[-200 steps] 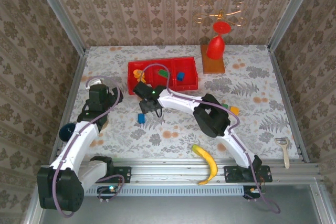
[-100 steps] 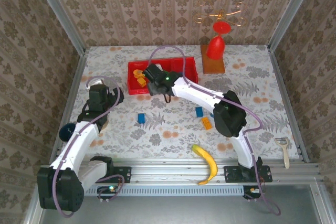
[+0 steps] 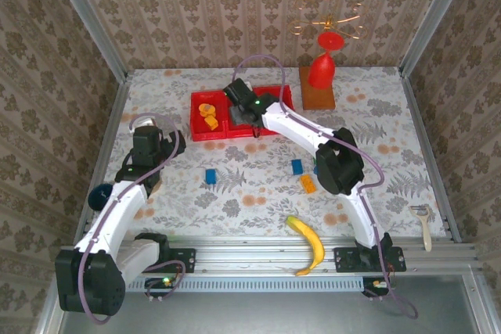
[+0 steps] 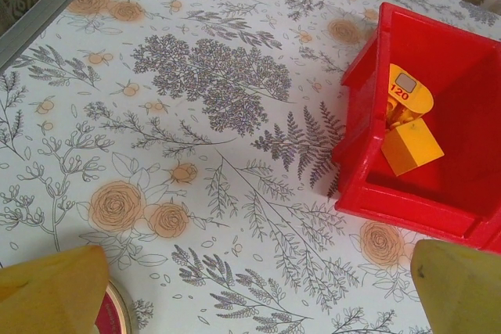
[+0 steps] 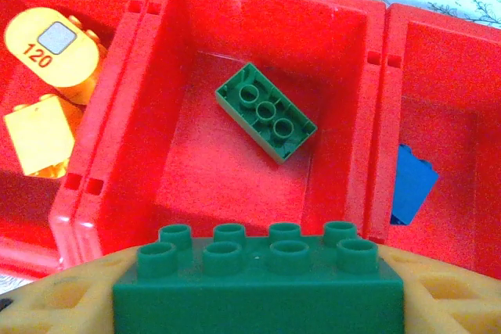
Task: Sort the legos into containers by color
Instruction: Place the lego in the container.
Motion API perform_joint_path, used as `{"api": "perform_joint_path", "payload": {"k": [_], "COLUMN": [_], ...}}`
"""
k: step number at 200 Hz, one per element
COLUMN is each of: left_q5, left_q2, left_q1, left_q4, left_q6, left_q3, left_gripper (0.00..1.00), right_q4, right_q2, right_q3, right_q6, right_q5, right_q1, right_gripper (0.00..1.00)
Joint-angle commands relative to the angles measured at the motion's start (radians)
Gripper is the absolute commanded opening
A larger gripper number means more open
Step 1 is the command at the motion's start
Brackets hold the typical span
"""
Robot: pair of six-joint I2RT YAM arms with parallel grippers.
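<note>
Sorting is seen part done, judged approx. two-thirds through. R claw (image 5: 258, 314) is clamped on a held green brick (image 5: 258, 285) and is poised above the mid compartment of the red tray (image 3: 210, 135). A 2nd green brick (image 5: 266, 113) is already laid flat, studs down, in that compartment. Two orange-yellow pieces (image 5: 48, 142) are seen in the L compartment. One blue brick (image 5: 411, 185) is seen in the R compartment, partly hidden by the divider.

Left on the table (image 3: 376, 146), apart from the tray: a loose blue brick (image 3: 210, 176), a 2nd loose blue (image 3: 297, 166) and, just beside that, an orange brick (image 3: 308, 184), plus at least one more brick partly hidden by the R arm. L claw (image 4: 258, 291) is spread wide w/ nothing between its pads, near the tray's L end.

Judged remaining: held green to be dropped in, then at least 4 loose bricks to be fetched.
</note>
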Motion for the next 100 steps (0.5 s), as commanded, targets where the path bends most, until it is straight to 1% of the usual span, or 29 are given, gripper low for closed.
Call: {"api": "perform_joint_path", "payload": {"k": [1, 21, 46, 100], "left_q5": [0.013, 0.020, 0.027, 0.029], "left_q2": [0.003, 0.006, 0.009, 0.011], "left_q1": [0.010, 0.010, 0.011, 0.010], "left_q4": [0.006, 0.007, 0.005, 0.002], "left_q6": [-0.015, -0.015, -0.014, -0.012], "left_q3": [-0.003, 0.000, 0.002, 0.011], "left_gripper": [1.00, 1.00, 1.00, 1.00], "right_q4": [-0.001, -0.003, -0.007, -0.039], "right_q2": [0.037, 0.058, 0.081, 0.116], "right_q3": [0.044, 0.074, 0.107, 0.174], "right_q6": [-0.028, -0.042, -0.062, -0.083], "right_q5": [0.023, 0.022, 0.024, 0.034], "right_q1": [-0.007, -0.010, -0.010, -0.010], "right_gripper": [0.57, 0.58, 0.62, 0.78]}}
